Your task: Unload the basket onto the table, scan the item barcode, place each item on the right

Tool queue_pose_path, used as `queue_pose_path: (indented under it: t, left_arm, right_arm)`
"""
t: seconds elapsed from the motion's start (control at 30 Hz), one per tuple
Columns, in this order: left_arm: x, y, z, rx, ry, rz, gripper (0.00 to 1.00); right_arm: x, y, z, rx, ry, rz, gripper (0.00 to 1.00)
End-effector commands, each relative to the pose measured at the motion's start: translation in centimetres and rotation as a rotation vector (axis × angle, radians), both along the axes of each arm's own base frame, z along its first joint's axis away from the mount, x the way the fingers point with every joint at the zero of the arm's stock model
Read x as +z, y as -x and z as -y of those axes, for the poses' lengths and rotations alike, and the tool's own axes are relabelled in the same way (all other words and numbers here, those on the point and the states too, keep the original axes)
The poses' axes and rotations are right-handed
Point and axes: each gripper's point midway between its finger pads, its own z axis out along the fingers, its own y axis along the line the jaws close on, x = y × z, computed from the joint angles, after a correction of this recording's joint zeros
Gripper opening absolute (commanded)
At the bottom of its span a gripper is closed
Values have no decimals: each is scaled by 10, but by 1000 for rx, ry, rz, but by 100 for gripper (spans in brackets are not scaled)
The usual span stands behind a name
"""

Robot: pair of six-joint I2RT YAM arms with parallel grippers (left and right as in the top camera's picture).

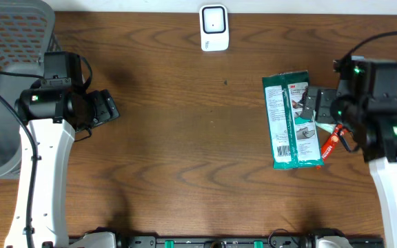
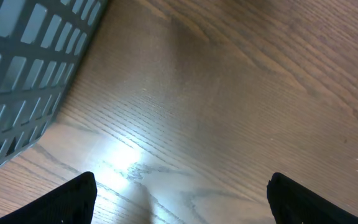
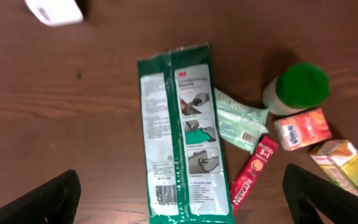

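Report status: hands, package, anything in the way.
Left hand open, over bare table. Right hand open, above green package. Package flat, ungripped. Red sachet beside it; nothing between package and white scanner.

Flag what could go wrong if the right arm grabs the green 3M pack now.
1. The pale green sachet and red Nescafe stick crowd one long edge of the green 3M pack, so the open right fingers could pinch them too.
2. The pack lies flat on the table, so the fingers may scrape the wood or slip off.
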Motion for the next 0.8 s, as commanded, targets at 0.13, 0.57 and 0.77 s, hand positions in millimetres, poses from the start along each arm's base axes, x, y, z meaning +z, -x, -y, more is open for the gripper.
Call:
queue_pose_path:
  t: [0.13, 0.57, 0.77]
  left_arm:
    - [-3, 1, -4, 5, -16, -13, 88]
    - [-3, 1, -4, 5, -16, -13, 89]
    - [-3, 1, -4, 5, -16, -13, 89]
  right_arm:
    - [49, 28, 0, -5, -7, 166, 99]
    - [112, 84, 5, -17, 2, 551, 99]
    - [117, 97, 0, 9, -37, 842, 99]
